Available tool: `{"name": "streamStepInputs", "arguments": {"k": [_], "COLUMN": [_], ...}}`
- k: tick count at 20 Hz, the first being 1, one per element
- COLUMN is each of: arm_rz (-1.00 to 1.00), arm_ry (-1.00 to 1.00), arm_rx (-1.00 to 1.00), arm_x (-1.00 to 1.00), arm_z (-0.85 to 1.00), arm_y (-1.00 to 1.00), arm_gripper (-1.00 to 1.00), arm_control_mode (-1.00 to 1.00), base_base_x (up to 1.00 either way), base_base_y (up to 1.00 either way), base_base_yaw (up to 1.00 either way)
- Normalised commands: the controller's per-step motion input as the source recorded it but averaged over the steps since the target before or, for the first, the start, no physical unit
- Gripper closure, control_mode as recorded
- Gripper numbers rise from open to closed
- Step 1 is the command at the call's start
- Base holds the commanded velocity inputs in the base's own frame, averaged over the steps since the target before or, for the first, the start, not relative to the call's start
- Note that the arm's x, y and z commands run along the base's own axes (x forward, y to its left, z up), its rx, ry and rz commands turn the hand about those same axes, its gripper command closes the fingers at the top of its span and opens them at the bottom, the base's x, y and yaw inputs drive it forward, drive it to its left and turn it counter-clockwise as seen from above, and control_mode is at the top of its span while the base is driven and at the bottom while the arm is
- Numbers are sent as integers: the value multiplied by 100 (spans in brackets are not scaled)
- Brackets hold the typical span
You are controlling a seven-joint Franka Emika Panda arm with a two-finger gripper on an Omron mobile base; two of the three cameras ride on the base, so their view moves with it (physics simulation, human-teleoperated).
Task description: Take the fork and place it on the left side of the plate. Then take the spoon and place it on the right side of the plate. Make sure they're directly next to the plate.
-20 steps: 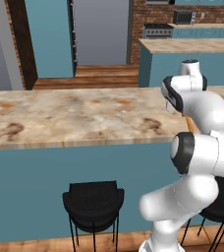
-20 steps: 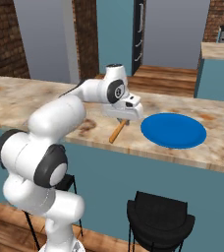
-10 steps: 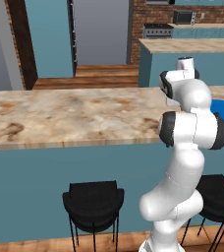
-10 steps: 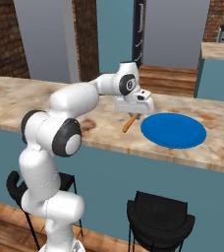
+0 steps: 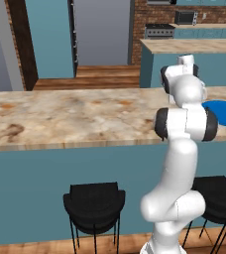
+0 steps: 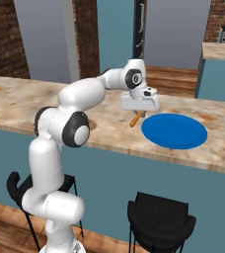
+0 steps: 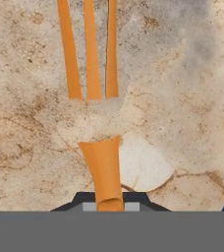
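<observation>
Bare marble counter (image 6: 45, 101) lies open left of the tool (image 6: 139, 112); the plate (image 6: 174, 130) sits close on its right.

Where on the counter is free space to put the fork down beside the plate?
The marble counter lies bare on the arm's side of the plate, right up to its rim. The gripper, holding the fork, crowds that near edge; the plate's far side also looks bare.

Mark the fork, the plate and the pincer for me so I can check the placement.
fork (image 7: 103, 172): hand view, on the handle just above the pincer.
plate (image 6: 174, 130): right base view, on the middle of the blue disc.
pincer (image 6: 139, 111): right base view, under the white hand, at the fork.
</observation>
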Motion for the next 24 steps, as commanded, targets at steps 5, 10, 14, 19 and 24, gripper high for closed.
{"name": "streamStepInputs", "arguments": {"k": [5,10,14,19,24], "arm_rz": [0,0,0,0,-1], "arm_ry": [6,0,0,0,-2], "arm_rx": [0,0,0,0,0], "arm_x": [-8,0,-2,-71,-100], "arm_z": [-42,-8,32,51,0], "arm_y": [1,9,19,31,38], "arm_gripper": [-100,-100,-100,-100,-100], "arm_control_mode": [-100,-100,-100,-100,-100], "base_base_x": [0,0,0,0,0], "base_base_y": [0,0,0,0,0], "base_base_yaw": [0,0,0,0,0]}}
